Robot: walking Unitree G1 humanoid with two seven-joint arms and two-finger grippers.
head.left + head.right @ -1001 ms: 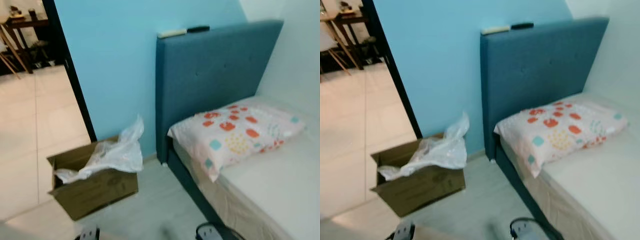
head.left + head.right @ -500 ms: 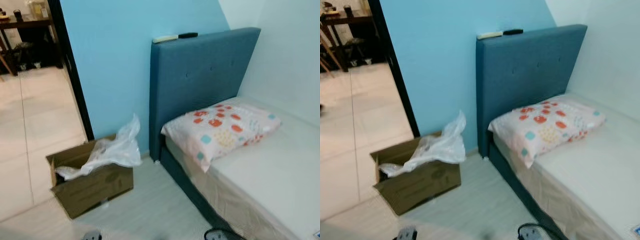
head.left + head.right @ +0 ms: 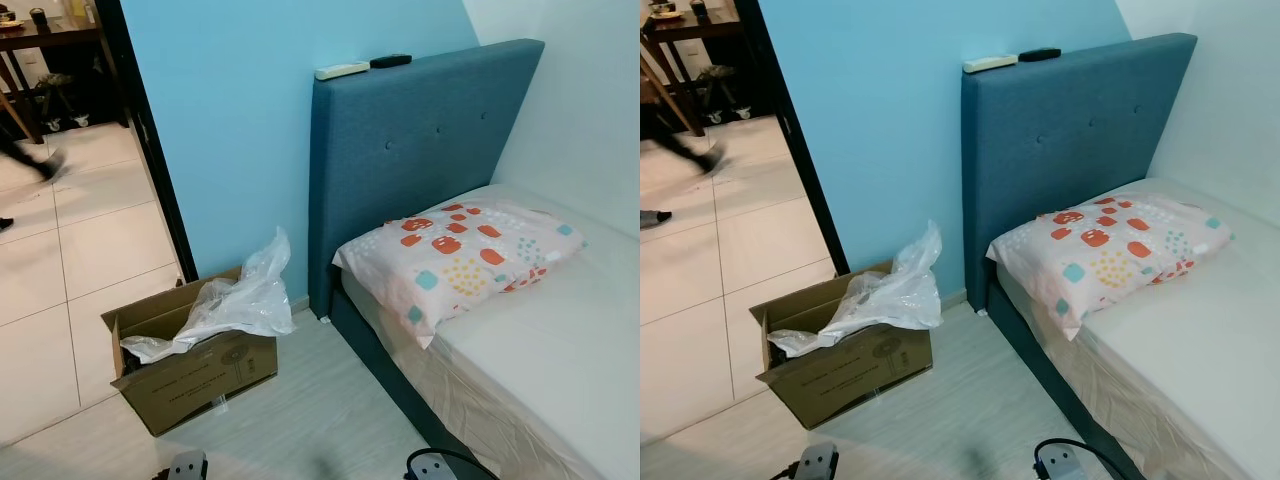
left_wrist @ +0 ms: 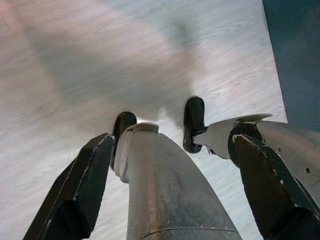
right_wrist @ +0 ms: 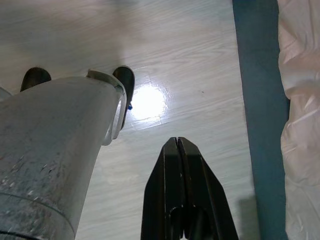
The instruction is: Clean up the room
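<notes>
no tidying done yet. plastic bag (image 3: 225, 305) spilling out of the cardboard box (image 3: 190, 370) on the floor beside the bed (image 3: 540, 350). left pincer (image 4: 165, 190) wide open, holding nothing. right pincer (image 5: 178, 150) closed tight, holding nothing.

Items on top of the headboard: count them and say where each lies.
2. A white remote lies at the left end of the headboard top; a black remote lies just right of it.

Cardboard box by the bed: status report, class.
Left end effector open, right end effector shut, both idle. Cardboard box holds plastic bag. Person's foot in doorway.
</notes>
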